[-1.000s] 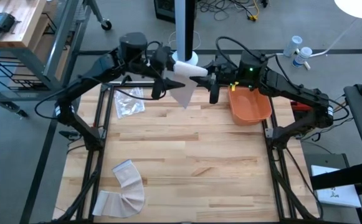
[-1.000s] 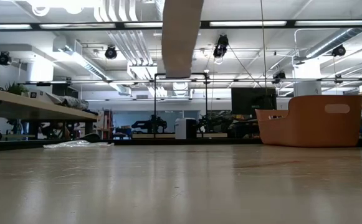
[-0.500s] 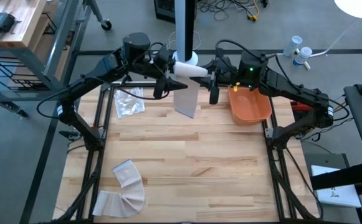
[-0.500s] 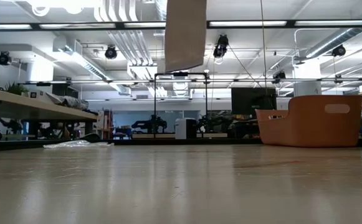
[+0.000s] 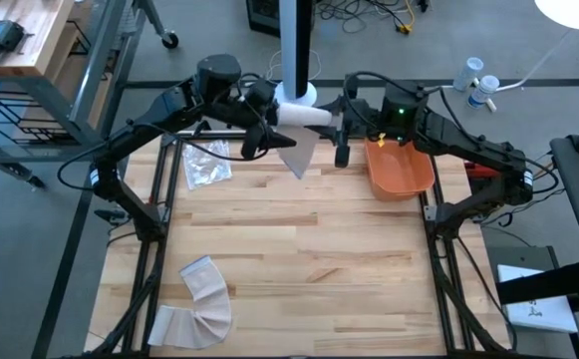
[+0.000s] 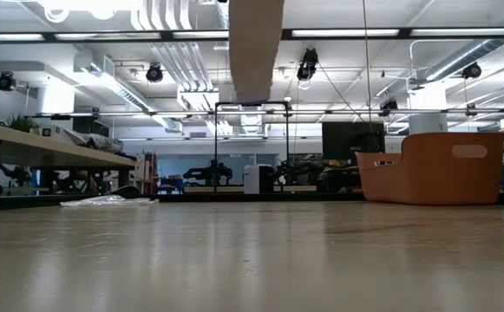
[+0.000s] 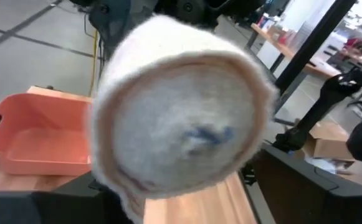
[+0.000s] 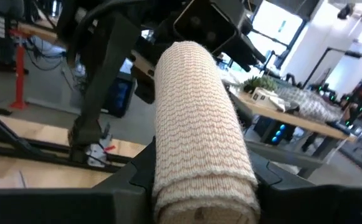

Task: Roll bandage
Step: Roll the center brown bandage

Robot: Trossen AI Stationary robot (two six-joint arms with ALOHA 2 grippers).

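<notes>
A cream bandage roll (image 5: 302, 115) is held level, high above the table's far middle, between my two grippers. Its loose tail (image 5: 301, 152) hangs from the roll and shows in the low view as a pale strip (image 6: 256, 48) well clear of the tabletop. My left gripper (image 5: 261, 120) is at the roll's left end, whose round end face (image 7: 181, 118) fills the left wrist view. My right gripper (image 5: 337, 122) is shut on the roll's right end, and the roll (image 8: 196, 124) runs away from it toward the left gripper. My left gripper comes level from the table's left, its fingers along the sides of the roll's left end (image 7: 115, 180). The roll itself hides where they meet it. The roll is lifted clear. My right gripper pinches the roll's right end (image 8: 205, 193) between its two fingers (image 8: 137, 177). It comes level from the table's right, fingers lying along the roll. The roll is level and clear of the table, its tail hanging slack below.
An orange bin (image 5: 401, 170) stands at the far right, also in the low view (image 6: 429, 169). A clear plastic bag (image 5: 206, 162) lies at the far left. Flat bandage strips (image 5: 201, 299) lie near the front left corner. A white post (image 5: 294, 40) stands behind the table.
Both grippers have stayed in place and rolled about the roll's long axis. The hanging tail has swung and twisted below the roll, and its lower edge now hangs a little higher than a second ago.
</notes>
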